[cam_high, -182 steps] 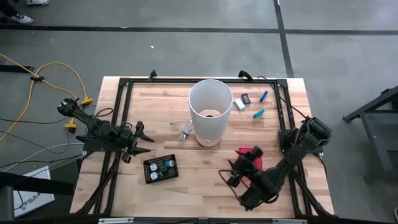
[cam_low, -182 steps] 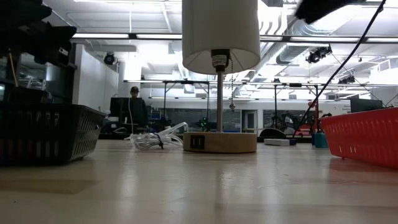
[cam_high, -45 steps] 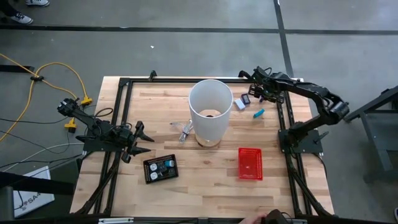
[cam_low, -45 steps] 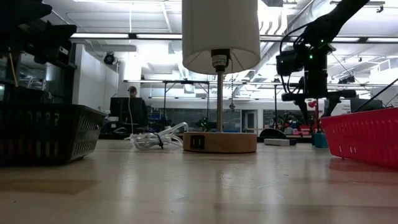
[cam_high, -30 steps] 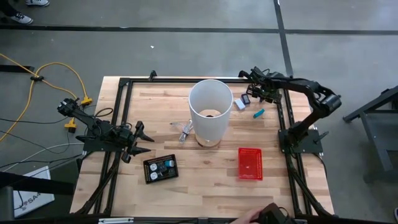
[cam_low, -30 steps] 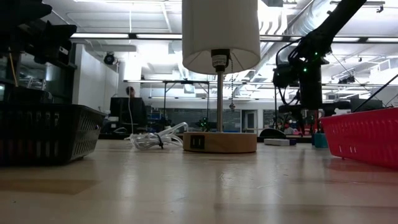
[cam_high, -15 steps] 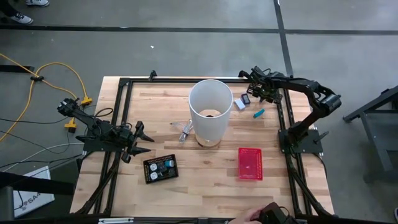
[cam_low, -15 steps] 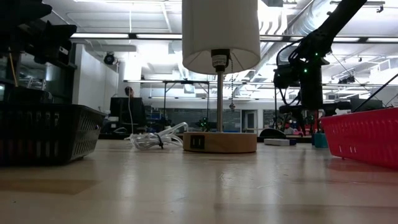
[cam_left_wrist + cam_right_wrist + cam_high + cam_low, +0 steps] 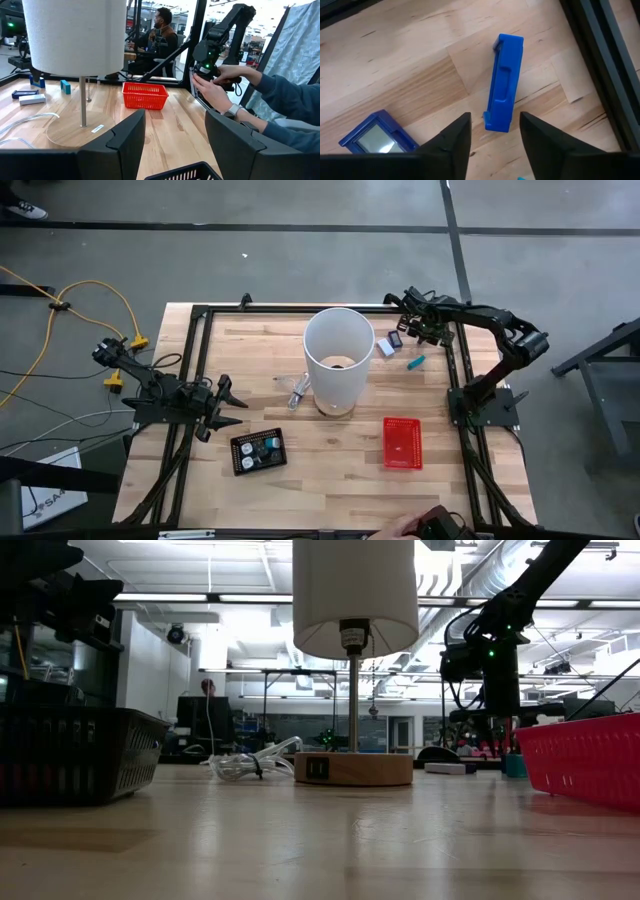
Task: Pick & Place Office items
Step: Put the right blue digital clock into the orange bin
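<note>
R claw [image 9: 491,134] narrowed, astride blue stick [image 9: 504,82].

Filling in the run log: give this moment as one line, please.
right gripper: open, straddling blue stick, far right corner | left gripper: open, idle at left edge | red basket: nothing visible inside

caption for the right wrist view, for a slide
Right gripper poised with open fingers straddling the near end of a blue pen-like stick on the wooden table, a small blue device alongside.
</note>
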Robot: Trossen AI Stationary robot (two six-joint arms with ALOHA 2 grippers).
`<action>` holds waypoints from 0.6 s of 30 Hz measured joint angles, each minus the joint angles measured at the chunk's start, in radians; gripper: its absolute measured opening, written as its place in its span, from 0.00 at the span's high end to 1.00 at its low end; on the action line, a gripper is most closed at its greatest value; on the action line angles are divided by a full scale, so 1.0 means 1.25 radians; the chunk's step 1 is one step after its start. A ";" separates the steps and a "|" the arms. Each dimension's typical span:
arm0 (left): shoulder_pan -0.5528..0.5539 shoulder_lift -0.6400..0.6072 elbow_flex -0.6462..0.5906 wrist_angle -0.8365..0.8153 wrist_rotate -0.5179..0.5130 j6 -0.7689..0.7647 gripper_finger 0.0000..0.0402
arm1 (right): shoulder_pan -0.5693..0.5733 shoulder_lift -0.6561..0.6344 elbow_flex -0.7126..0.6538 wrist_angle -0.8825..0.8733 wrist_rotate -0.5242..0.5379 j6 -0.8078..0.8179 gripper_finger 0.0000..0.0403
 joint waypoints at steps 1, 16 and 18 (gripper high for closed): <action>0.000 0.000 0.000 0.000 0.000 0.000 0.50 | 0.000 0.000 0.000 0.000 0.000 0.000 0.63; 0.000 0.000 0.000 0.000 0.000 0.000 0.50 | 0.000 0.003 0.000 0.000 0.002 -0.003 0.74; 0.000 0.000 0.000 0.000 0.000 0.000 0.50 | 0.001 0.008 0.000 -0.002 0.002 -0.003 0.74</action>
